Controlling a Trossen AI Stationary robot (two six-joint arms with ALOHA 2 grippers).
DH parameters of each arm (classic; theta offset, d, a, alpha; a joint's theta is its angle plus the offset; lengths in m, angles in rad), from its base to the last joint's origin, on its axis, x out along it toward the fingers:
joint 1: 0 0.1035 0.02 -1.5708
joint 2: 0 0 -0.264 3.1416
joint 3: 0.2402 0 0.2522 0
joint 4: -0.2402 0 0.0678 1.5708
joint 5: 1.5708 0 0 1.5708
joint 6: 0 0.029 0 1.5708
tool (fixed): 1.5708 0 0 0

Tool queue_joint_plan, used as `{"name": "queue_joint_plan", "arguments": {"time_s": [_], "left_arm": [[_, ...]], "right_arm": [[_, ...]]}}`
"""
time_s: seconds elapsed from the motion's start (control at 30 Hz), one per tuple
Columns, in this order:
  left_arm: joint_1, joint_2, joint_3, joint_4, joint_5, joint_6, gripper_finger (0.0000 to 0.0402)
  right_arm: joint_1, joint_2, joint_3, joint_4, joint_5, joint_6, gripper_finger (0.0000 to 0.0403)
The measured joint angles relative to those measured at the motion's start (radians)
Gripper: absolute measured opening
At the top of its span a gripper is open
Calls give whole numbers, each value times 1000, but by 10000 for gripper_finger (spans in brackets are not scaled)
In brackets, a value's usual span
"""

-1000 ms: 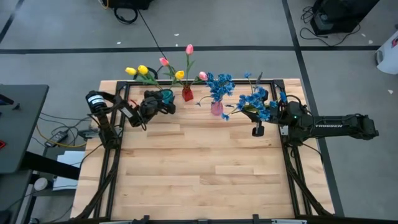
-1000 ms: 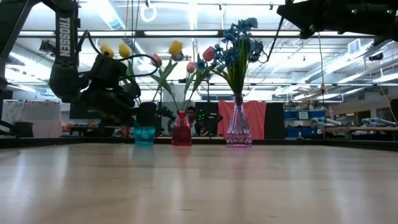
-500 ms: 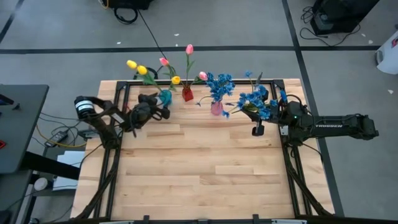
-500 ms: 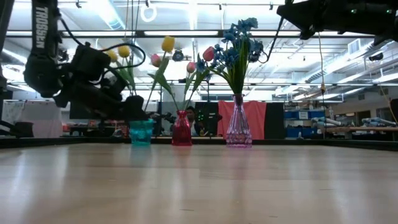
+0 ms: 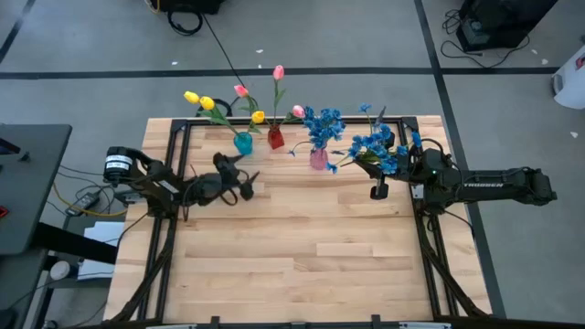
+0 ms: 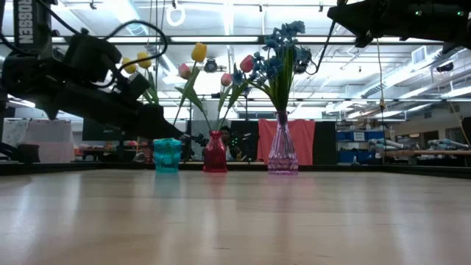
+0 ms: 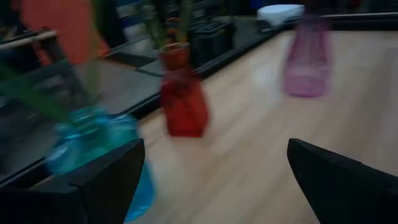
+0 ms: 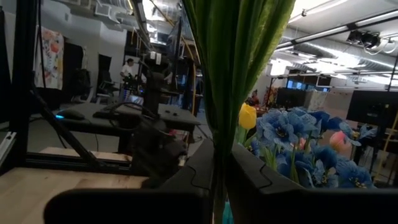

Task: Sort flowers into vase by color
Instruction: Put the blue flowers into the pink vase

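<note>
Three vases stand in a row at the table's far edge. A teal vase (image 5: 242, 143) holds yellow tulips (image 5: 199, 100), a red vase (image 5: 275, 139) holds pink tulips (image 5: 278, 71), and a pink vase (image 5: 318, 159) holds blue sprigs (image 5: 322, 123). My left gripper (image 5: 241, 184) is open, on the near side of the teal vase (image 7: 93, 152) and apart from it. My right gripper (image 5: 405, 158) hovers to the right of the pink vase, shut on another blue sprig (image 5: 375, 149). My right gripper pinches the blue sprig by its green stems and leaves (image 8: 219, 168) between its two fingers (image 8: 186, 177). The sprig is lifted clear of the table, its blossoms (image 5: 373, 146) reaching toward the pink vase.
A black frame (image 5: 174, 164) runs round the table's left, far and right edges. The wooden tabletop (image 5: 311, 247) spreads wide toward the near edge. Beyond the far edge, the low view shows a workshop room with benches (image 6: 412, 151).
My left gripper has drawn back from the teal vase toward the table's near edge and risen slightly. The yellow tulips stay standing in the teal vase.
</note>
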Motion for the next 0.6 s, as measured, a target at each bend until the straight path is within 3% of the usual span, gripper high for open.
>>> {"name": "queue_joint_plan", "arguments": {"time_s": [0.17, 0.33, 0.6], "left_arm": [[-120, 1, 39, 2, 28, -24, 400], [-182, 35, 199, -145, 100, -63, 400], [-144, 286, 460, -84, 97, 3, 400]], "right_arm": [[0, 0, 0, 0, 7, -4, 36], [0, 0, 0, 0, 22, -6, 36], [0, 0, 0, 1, -4, -6, 36]]}}
